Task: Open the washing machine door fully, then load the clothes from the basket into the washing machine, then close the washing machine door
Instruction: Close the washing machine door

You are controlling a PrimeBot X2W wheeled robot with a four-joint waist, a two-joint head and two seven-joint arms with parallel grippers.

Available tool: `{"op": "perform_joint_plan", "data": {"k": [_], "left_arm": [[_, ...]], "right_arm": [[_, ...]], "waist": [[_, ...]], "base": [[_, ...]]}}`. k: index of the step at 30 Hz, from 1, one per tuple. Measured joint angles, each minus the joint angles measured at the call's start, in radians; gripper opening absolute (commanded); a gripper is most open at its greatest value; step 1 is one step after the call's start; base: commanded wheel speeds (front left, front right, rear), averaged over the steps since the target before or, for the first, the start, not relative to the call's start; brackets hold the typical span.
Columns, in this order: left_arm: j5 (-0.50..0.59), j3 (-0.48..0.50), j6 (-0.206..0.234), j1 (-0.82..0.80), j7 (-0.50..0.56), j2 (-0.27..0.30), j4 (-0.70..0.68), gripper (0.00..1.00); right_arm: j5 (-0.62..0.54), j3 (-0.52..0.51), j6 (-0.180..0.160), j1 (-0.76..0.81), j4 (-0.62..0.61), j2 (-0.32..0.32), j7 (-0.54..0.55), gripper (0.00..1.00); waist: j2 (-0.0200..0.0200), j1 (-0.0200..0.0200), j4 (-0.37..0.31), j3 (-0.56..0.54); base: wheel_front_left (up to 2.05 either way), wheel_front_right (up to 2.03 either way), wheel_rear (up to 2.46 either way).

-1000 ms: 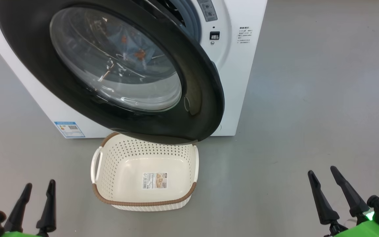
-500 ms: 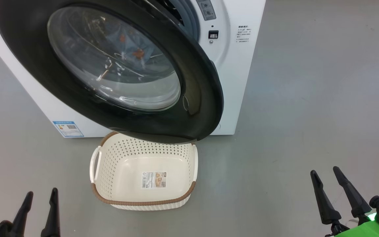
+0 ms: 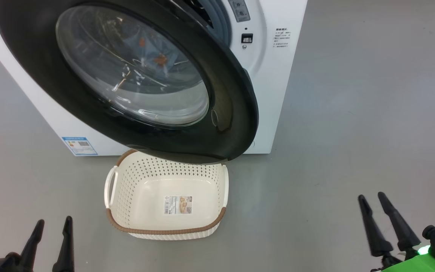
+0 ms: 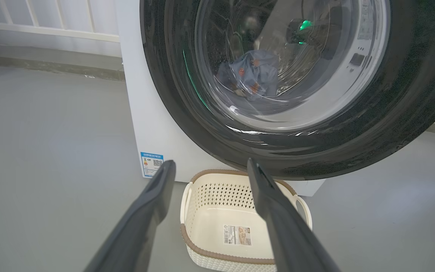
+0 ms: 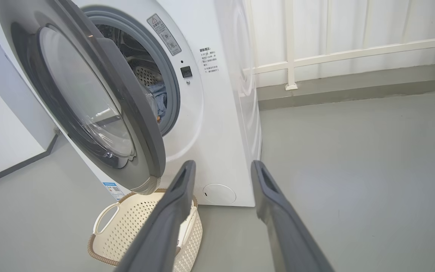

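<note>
**Door ajar, basket bare: the free edge lies on my right arm's side**

The washing machine door is my landmark. It stands partly swung out from the washing machine, with its hinge side to my left and its free edge to my right. Its lower rim hangs over the back of the basket. The basket sits on the floor directly below the door with nothing in it but its label sticker. The clothes lie behind the door, inside the drum, and the blue one with orange prints shows through the glass.

As I judge it, loading is done and closing is what remains. That move turns on the free edge. The right gripper hangs low, below and to the right of the door on the free-edge side. The left gripper hangs below and to the left, under the hinge side, where a push has little leverage. Both are well apart from the door, with their fingers spread and holding nothing. The right pair stands somewhat narrower than the left.

The left wrist view looks almost square at the glass, so I can't read the door's angle from it. The right wrist view looks along the door's edge. It shows the open wedge between the door and the grey gasket, with blue cloth just inside the drum mouth, near the gasket. I'd check that nothing trails over the gasket before pushing.
</note>
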Motion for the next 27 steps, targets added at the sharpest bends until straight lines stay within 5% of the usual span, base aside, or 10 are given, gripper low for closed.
{"op": "perform_joint_plan", "data": {"k": [9,27], "left_arm": [[-0.009,-0.018,0.000,-0.015,0.000,-0.004,-0.010,1.00],[-0.012,-0.054,0.000,-0.046,0.000,-0.026,-0.034,1.00]], "right_arm": [[-0.002,-0.016,0.000,-0.099,0.026,0.045,0.000,0.00],[-0.007,0.143,0.000,-0.389,-0.058,0.050,0.000,0.00]], "waist": [[0.0000,0.0000,0.026,0.015],[0.0000,0.0000,0.118,0.018]], "base": [[0.00,0.00,0.00],[0.00,0.00,0.00]]}}
